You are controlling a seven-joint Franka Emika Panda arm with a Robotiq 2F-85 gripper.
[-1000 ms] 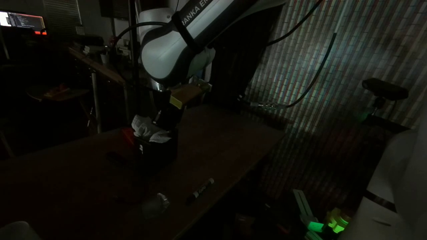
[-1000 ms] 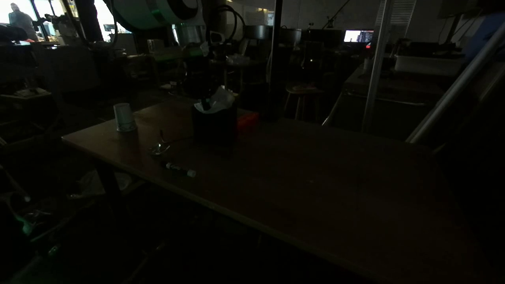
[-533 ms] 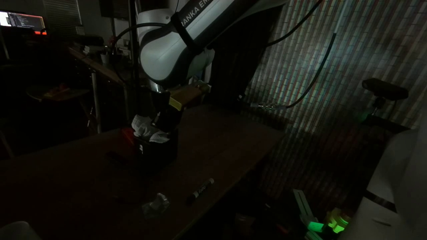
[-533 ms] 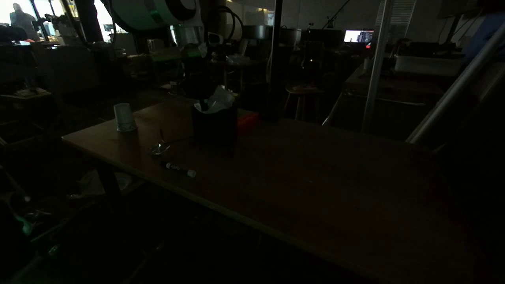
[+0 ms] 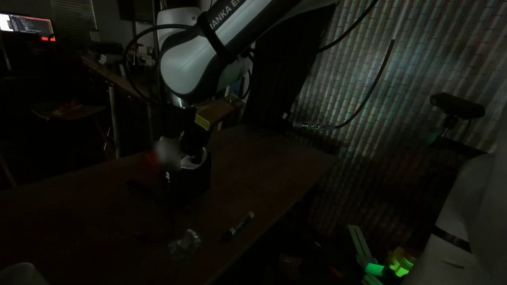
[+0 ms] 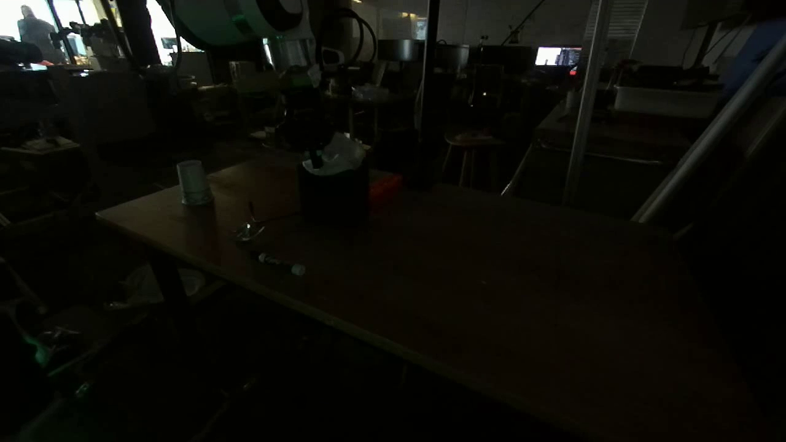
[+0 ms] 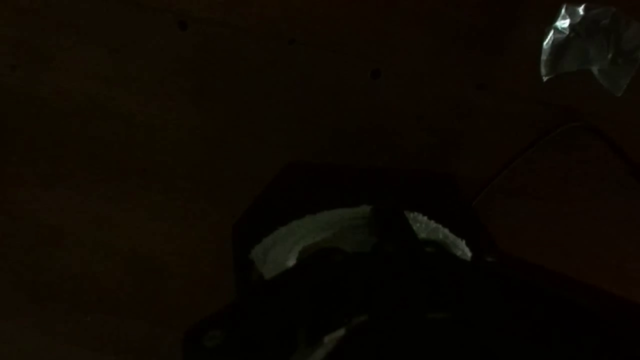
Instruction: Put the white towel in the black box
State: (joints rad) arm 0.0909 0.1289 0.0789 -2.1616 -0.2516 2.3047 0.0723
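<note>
The white towel (image 5: 191, 162) sits bunched in the mouth of the black box (image 5: 192, 182), with some folds standing above the rim. In an exterior view its left part is blurred; in another spot the towel (image 6: 342, 153) rises at the box's back right. My gripper (image 6: 315, 161) points down into the towel over the box. From the wrist view, the towel (image 7: 320, 230) curves along the inside of the box (image 7: 360, 182) on both sides of my dark gripper (image 7: 395, 220). The jaws look shut, with no cloth seen pinched between them. Darkness hides the box's inside and most of the fingers.
A red object (image 6: 387, 190) lies against the box. On the table (image 6: 491, 276) are a marker (image 6: 281, 264), a crumpled clear plastic piece (image 5: 185, 242) and a pale cup (image 6: 194, 182) near the table's end. A thin cable (image 7: 525, 150) runs beside the box.
My gripper has shifted slightly left in both exterior views. The towel's near-right fold now curves up around the fingers, where it lay flatter before. The box has stayed in place.
</note>
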